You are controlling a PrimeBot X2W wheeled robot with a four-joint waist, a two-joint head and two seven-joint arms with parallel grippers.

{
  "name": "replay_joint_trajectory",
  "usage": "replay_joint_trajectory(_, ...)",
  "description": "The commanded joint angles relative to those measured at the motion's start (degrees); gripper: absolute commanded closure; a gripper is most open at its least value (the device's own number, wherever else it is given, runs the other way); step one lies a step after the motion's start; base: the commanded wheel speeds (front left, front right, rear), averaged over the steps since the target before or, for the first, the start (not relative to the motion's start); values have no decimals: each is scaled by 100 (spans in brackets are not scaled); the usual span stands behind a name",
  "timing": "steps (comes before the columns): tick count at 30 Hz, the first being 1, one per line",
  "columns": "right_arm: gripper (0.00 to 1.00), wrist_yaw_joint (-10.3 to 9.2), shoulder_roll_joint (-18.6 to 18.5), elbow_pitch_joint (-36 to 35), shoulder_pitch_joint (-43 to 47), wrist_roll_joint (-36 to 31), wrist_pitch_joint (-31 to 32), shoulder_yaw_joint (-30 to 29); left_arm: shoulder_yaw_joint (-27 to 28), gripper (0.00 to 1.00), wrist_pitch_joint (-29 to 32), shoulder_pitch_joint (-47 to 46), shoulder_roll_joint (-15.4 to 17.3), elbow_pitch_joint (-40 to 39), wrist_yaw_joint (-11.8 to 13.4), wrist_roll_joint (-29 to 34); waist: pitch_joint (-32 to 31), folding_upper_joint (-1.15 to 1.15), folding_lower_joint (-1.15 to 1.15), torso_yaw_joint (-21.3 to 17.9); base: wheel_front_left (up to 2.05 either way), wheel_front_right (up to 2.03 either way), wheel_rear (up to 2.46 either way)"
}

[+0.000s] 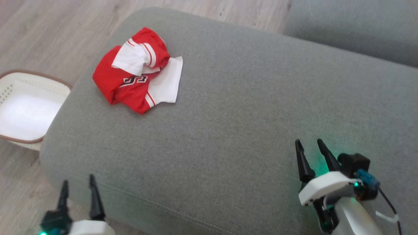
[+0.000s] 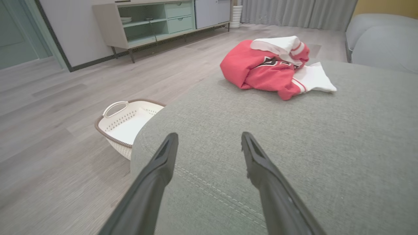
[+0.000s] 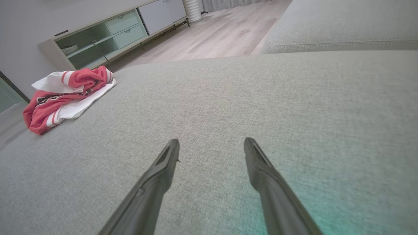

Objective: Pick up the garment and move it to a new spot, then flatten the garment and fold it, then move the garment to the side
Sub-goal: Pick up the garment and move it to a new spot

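Head view: wide grey cushion. White basket on the floor, just beside its left edge. Crumpled red-and-white garment near the far left corner, well apart from both grippers. Spread wide and holding nothing: left gripper, right gripper. Best to reach with the left, pinch the raised bunch through several layers, lift clear before carrying.

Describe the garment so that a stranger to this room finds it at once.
Find the large grey sofa cushion. Near its far left corner, beyond the white laundry basket on the floor, lies a crumpled jersey. It alone is bright red, with white panels and stripes.
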Motion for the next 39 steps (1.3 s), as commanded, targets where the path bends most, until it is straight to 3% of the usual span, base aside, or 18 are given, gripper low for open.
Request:
replay_joint_trajectory(1, 0, -4, -3, -177, -312, -50, -53, 184, 384, 0, -29, -297, 40, -217, -108, -207, 218, 0, 0, -40, 0, 0, 0)
replay_joint_trajectory(8, 0, -4, -3, -341, -641, -162, -53, 360, 855, 0, -29, -974, 244, -383, -336, -221, 720, 0, 0, -318, 0, 0, 0)
replay_joint_trajectory(17, 0, -4, -3, -658, -1056, -501, -53, 447, 1028, 0, -29, -2711, 1013, 221, -738, -338, 1628, 0, 0, -848, 0, 0, 0)
replay_joint_trajectory(24, 0, -4, -3, -828, -1331, -722, -53, 424, 605, 0, -24, -3967, 1642, 1626, -875, -583, 2168, 0, 0, -1244, 0, 0, 0)
replay_joint_trajectory(32, 0, -4, -3, -961, -1426, -865, -53, 299, -106, 0, 440, -4731, 2092, 3006, -884, -1389, 2560, 0, 0, -1560, 0, 0, 0)
replay_joint_trajectory(36, 0, -4, -3, -931, -1425, -862, -53, 215, -357, 0, 650, -4865, 2162, 3569, -884, -1508, 2667, 0, 0, -1610, 0, 0, 0)
replay_joint_trajectory(37, 0, -4, -3, -926, -1429, -854, -53, 202, -431, 20, 659, -4894, 2139, 3647, -884, -1547, 2673, 0, 0, -1611, 0, 0, 0)
replay_joint_trajectory(38, 0, -4, -3, -924, -1432, -854, -53, 195, -531, 83, 644, -4916, 2116, 3684, -885, -1582, 2674, 0, 0, -1609, 0, 0, 0)
replay_joint_trajectory(39, 0, -4, -3, -923, -1433, -850, -53, 191, -599, 100, 562, -4946, 2126, 3697, -885, -1620, 2670, 0, 0, -1603, 0, 0, 0)
